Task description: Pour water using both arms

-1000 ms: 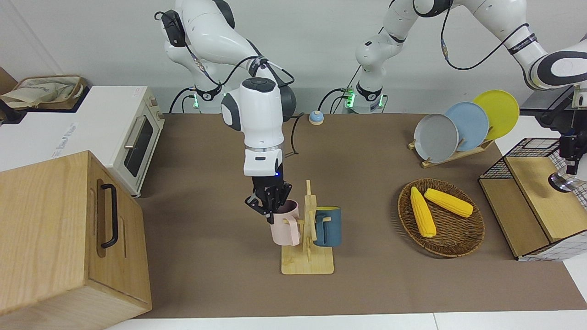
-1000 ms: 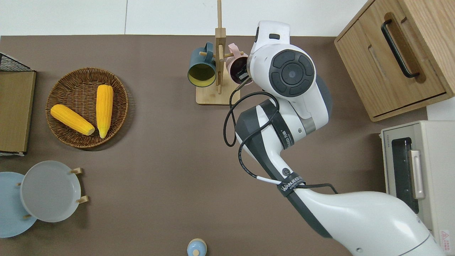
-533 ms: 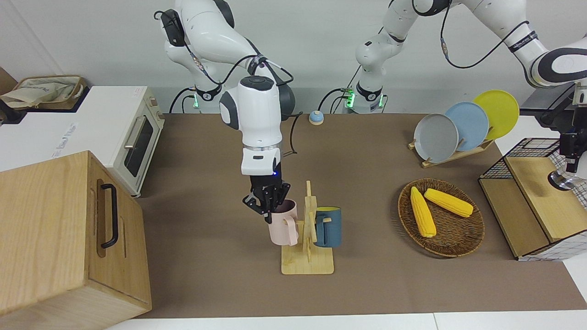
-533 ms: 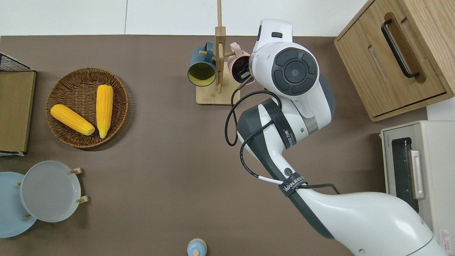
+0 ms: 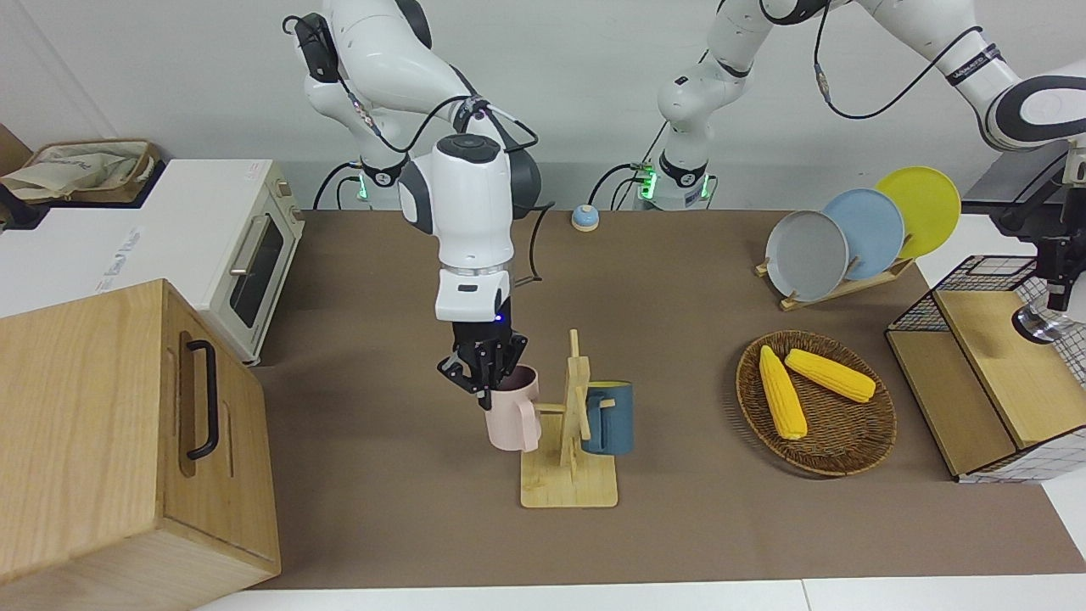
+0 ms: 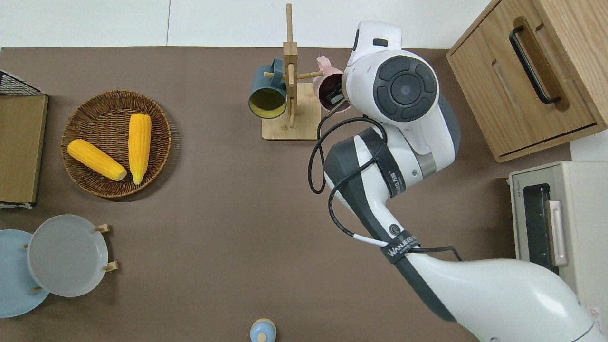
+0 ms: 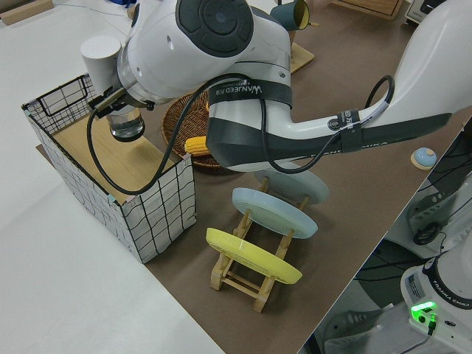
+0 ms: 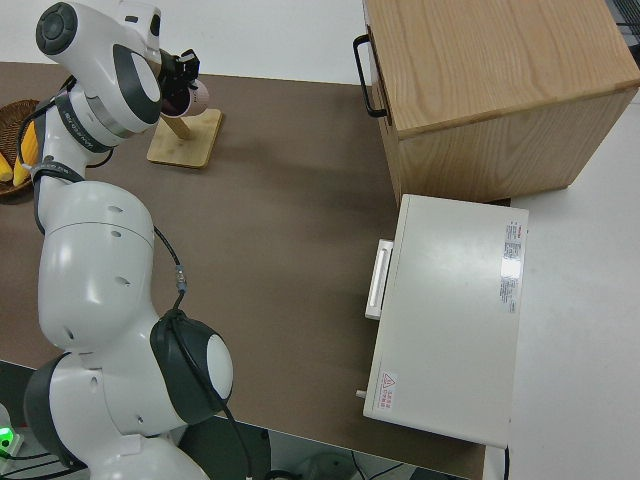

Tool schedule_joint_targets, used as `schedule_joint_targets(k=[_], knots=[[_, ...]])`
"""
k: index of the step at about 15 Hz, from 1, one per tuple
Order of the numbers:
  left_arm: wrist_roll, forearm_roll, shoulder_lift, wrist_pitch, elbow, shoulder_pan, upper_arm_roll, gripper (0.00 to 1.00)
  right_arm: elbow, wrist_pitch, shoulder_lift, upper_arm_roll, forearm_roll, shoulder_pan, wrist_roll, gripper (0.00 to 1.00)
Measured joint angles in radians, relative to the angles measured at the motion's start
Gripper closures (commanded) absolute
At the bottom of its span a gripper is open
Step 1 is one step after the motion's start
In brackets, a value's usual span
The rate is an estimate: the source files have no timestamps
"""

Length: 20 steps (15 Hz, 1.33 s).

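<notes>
Pink mug [image 5: 512,417] gripped at rim by right hand [image 5: 480,371], beside wooden rack [image 5: 571,441]

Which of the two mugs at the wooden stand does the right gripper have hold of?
The pink mug: the right gripper grips its rim, toward the right arm's end of the mug stand. The blue mug hangs untouched.

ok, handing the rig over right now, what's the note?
Grippers: right gripper shut on the pink mug at its rim; mug is off the table beside the wooden rack, handle at a peg's tip, can't tell if clear of it. The left gripper is at a white cylinder with a clear end over the wire basket; grip can't be told.
The blue mug hangs on the rack.
Done: pink mug grasped.
Left: free it, bring the vessels together, pour.
</notes>
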Motion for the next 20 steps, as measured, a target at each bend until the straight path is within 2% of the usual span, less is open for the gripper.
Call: schedule_joint_targets(k=[6, 12, 14, 16, 20], knots=[[-0.081, 0.071, -0.045, -0.059, 0.003, -0.001, -0.006, 0.88, 0.000, -0.025, -0.018, -0.002, 0.000, -0.050, -0.054, 1.000], [-0.217, 0.154, -0.095, -0.111, 0.005, -0.012, -0.039, 0.88, 0.000, -0.076, -0.039, -0.008, 0.040, -0.119, -0.161, 1.000], [-0.260, 0.165, -0.109, -0.128, 0.005, -0.026, -0.045, 0.88, 0.000, -0.133, -0.052, -0.020, 0.065, -0.127, -0.165, 1.000], [-0.305, 0.177, -0.125, -0.156, 0.004, -0.044, -0.047, 0.88, 0.000, -0.228, -0.070, -0.043, 0.123, -0.126, -0.165, 1.000], [-0.452, 0.269, -0.170, -0.204, -0.010, -0.102, -0.050, 0.88, 0.002, -0.402, -0.101, -0.123, 0.243, -0.118, -0.136, 1.000]])
